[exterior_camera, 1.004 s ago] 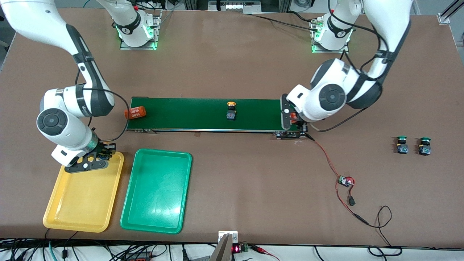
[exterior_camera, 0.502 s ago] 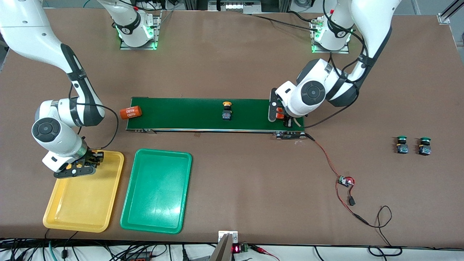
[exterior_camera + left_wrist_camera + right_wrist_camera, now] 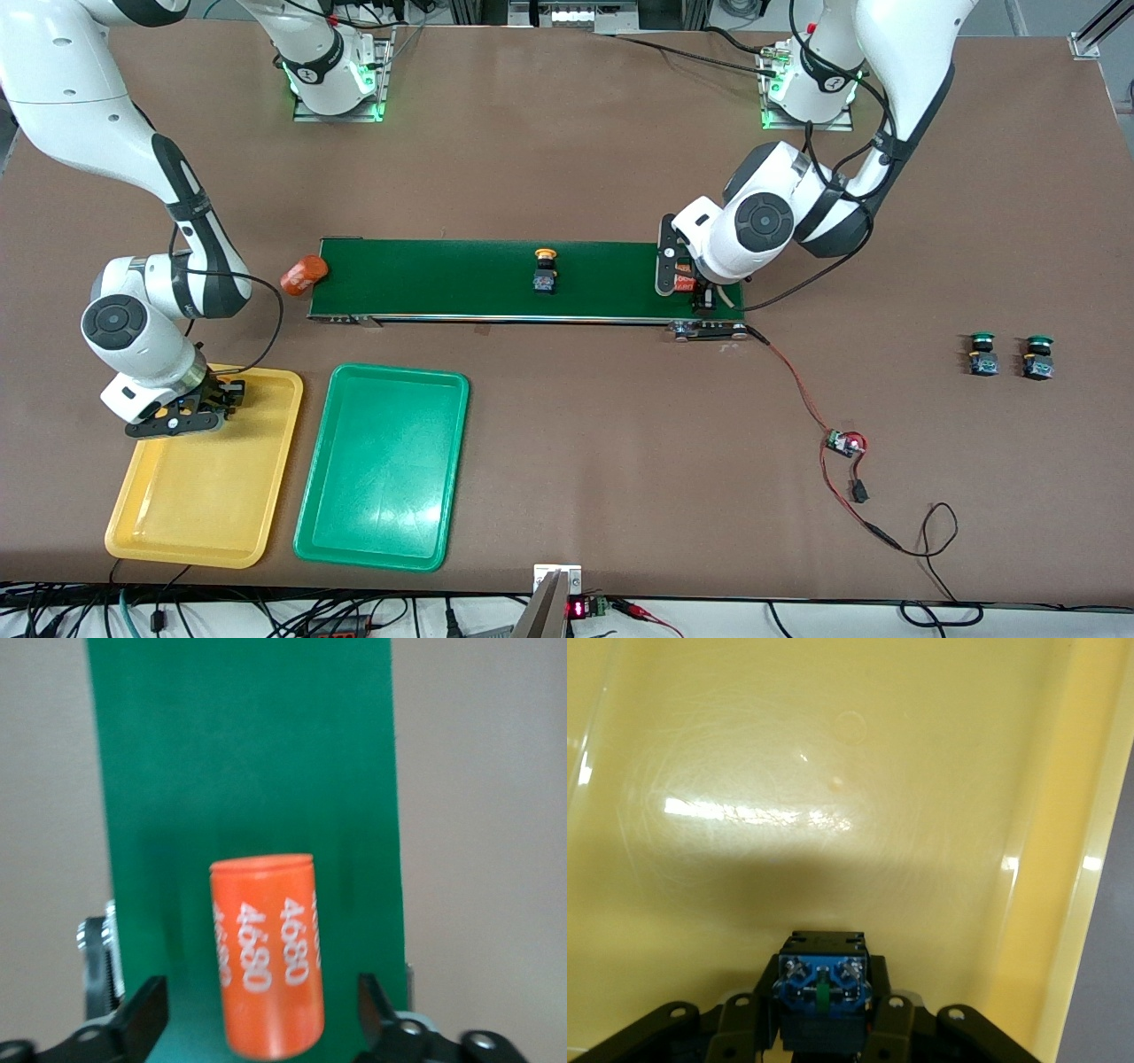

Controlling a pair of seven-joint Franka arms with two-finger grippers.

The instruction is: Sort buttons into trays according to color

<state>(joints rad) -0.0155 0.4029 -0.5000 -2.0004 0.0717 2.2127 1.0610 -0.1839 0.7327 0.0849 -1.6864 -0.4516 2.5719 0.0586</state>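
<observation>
One button point(image 3: 544, 270) sits mid-conveyor point(image 3: 443, 279); both trays point(image 3: 383, 465) lie nearer the camera.

The conveyor belt point(image 3: 523, 279) is dark green; an orange cylinder point(image 3: 266, 955) on it carries white "4680" print, and another orange cylinder point(image 3: 303, 273) lies at its end toward the right arm. One tray is yellow point(image 3: 205, 496), the other green point(image 3: 383, 470), both on a brown table point(image 3: 576, 133). The button on the belt point(image 3: 544, 270) has a yellow-orange cap on a dark body, the two buttons point(image 3: 1010, 354) toward the left arm's end have green caps, and the button point(image 3: 824, 988) in the black right gripper point(image 3: 824, 1028) shows a blue face with what seems a small green mark.
</observation>
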